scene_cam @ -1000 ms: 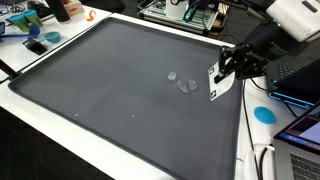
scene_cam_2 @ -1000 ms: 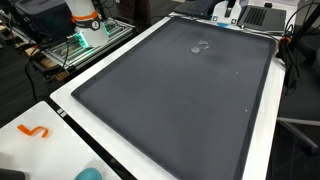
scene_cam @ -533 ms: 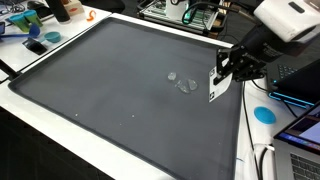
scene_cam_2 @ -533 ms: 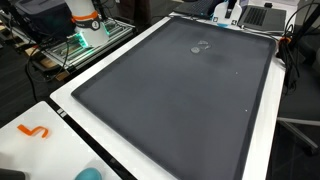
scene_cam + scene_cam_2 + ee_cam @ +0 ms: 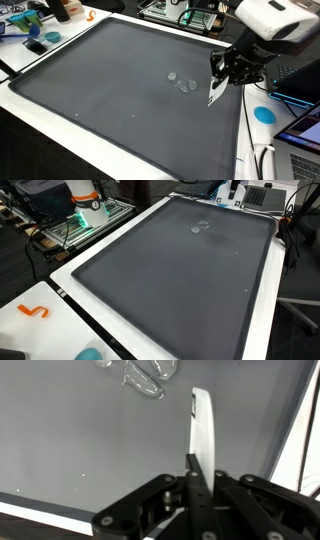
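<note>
Grip first: end effector point(image 5: 230, 70) clamped on a thin white card point(image 5: 214, 93), jaws closed flat against its 2 faces at the upper end. Hangs nearly upright, slightly tilted, lower end pointing down at the dark mat point(image 5: 100, 95); contact with the mat not clear from any view. Appears in the wrist view as a narrow white sliver, edge-on, running straight out from between the jaws. Probably held this way because a sheet so thin offers a parallel pinch only across its faces, and a hold at 1 end leaves the rest of the length free below.

Sits over the mat close to the edge of the bench point(image 5: 40, 118) that runs past the blue disc point(image 5: 264, 114) and the laptop point(image 5: 305, 140), nearer the middle of that edge than either corner.

Lying just beside the card's lower end, toward the middle of the bench: a small cluster of clear plastic pieces point(image 5: 183, 82), flat on the mat and apart from the card. Hard to say what these are; transparent, glinting, perhaps 2 or 3 of them. Likely staying put simply because they are light and the mat is level.

Near the opposite edge: an orange hook-shaped piece point(image 5: 33, 311) on a separate white table, and cluttered tools point(image 5: 30, 25) beyond a far corner. Well apart from the card, with no part in the hold.
</note>
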Controlling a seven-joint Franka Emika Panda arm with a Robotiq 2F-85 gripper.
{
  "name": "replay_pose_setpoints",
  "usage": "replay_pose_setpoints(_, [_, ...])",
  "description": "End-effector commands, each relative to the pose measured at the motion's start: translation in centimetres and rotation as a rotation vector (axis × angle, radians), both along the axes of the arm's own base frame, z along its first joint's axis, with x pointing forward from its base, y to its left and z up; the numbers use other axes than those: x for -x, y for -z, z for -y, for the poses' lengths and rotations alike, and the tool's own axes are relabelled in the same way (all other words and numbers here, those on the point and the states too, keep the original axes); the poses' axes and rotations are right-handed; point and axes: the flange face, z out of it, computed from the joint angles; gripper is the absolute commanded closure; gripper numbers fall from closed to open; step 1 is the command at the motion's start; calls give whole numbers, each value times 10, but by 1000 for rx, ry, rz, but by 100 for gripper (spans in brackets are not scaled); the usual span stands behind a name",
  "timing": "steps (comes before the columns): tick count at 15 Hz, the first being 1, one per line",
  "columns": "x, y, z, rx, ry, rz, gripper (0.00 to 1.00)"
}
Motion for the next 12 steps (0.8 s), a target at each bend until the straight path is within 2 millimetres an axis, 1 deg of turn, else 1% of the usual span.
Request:
replay_pose_setpoints(1, [-1,-6,10,-64,51,-7,99])
replay_pose_setpoints(3, [-4,-11,16,-94,72,-13,99])
replay_pose_setpoints(7, [-11,-20,34,-146,125,-32,99])
replay_pose_setpoints(10, [-17,-27,53,-193,161,-50,99])
replay_pose_setpoints(12, [-21,-29,70,-227,190,-58,99])
